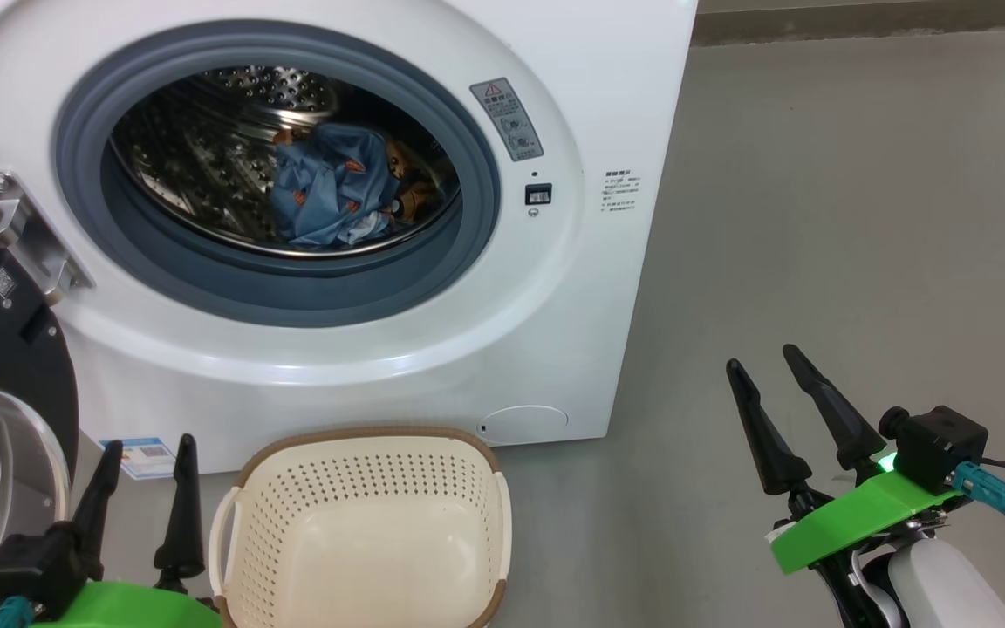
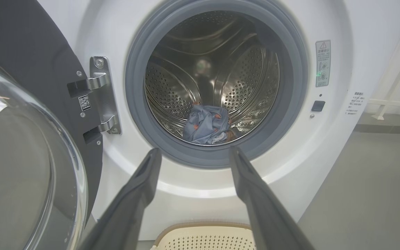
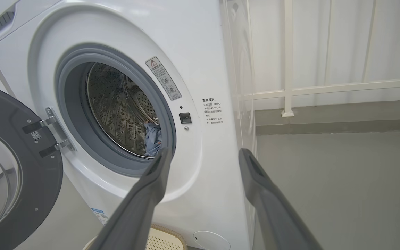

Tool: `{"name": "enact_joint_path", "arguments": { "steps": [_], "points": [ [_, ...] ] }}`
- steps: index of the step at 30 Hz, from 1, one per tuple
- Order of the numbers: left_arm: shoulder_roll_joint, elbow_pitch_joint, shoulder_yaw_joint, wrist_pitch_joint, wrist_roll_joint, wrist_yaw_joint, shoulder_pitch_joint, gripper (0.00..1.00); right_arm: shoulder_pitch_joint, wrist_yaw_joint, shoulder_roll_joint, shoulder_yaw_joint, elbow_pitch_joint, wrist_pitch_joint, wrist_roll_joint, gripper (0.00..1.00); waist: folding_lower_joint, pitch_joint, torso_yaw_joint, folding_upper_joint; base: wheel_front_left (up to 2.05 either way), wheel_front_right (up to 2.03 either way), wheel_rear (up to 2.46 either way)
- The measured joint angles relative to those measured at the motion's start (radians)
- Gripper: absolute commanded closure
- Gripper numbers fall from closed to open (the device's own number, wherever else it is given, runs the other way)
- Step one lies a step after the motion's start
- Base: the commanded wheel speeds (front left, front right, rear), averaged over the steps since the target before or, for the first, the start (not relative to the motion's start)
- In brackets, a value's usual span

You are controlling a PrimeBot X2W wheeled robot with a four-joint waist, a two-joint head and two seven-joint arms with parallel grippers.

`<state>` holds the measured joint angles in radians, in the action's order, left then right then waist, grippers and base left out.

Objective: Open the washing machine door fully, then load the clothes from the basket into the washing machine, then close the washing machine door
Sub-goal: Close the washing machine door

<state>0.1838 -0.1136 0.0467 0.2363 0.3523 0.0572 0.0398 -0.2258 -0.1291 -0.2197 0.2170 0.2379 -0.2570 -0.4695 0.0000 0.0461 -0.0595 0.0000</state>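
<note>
The white washing machine (image 1: 555, 288) stands in front of me with its round door (image 1: 5, 366) swung open to the left, dark inner face and glass bowl showing. Blue clothes (image 1: 337, 187) with orange prints lie inside the steel drum; the same clothes (image 2: 205, 125) show in the left wrist view. The cream basket (image 1: 363, 523) sits on the floor below the opening and holds nothing. My left gripper (image 1: 146, 449) is open at the basket's left, close to the door. My right gripper (image 1: 764, 358) is open over bare floor right of the machine.
Grey floor (image 1: 860, 218) stretches to the right of the machine. A white railing (image 3: 325, 90) runs behind it on the right. The door hinge (image 1: 27, 231) sits at the opening's left edge.
</note>
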Motion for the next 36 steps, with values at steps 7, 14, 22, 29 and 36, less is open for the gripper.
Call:
{"name": "enact_joint_path", "arguments": {
  "steps": [7, 14, 22, 29, 36],
  "points": [
    [0.007, 0.000, 0.000, 0.000, 0.005, -0.002, 0.000, 0.00, 0.000, 0.000, 0.000, -0.001, 0.000, 0.000, 0.000, 0.00, 0.0000, 0.002, -0.002, 0.0000, -0.17, 0.15, 0.03],
    [0.012, 0.000, 0.002, 0.000, 0.007, -0.008, 0.000, 0.00, 0.000, 0.000, 0.001, -0.003, 0.000, 0.000, 0.000, 0.00, 0.0000, 0.008, -0.002, 0.0000, -1.09, 0.96, 0.13],
    [0.018, 0.001, 0.006, 0.000, 0.014, -0.009, 0.000, 0.00, 0.000, 0.000, 0.005, -0.006, 0.000, 0.000, 0.000, 0.00, 0.0000, 0.009, -0.001, 0.0000, -1.62, 1.55, 0.06],
    [0.022, 0.001, 0.010, 0.000, 0.014, -0.010, 0.000, 0.00, 0.000, 0.000, 0.006, -0.007, 0.000, 0.000, 0.000, 0.00, 0.0000, 0.007, -0.002, 0.0000, -0.70, 0.70, 0.00],
    [0.025, 0.001, 0.015, 0.000, 0.018, -0.013, 0.000, 0.00, 0.000, 0.000, 0.008, -0.009, 0.000, 0.000, 0.000, 0.00, 0.0000, 0.012, -0.003, 0.0000, -0.02, 0.02, 0.00]
  ]
}}
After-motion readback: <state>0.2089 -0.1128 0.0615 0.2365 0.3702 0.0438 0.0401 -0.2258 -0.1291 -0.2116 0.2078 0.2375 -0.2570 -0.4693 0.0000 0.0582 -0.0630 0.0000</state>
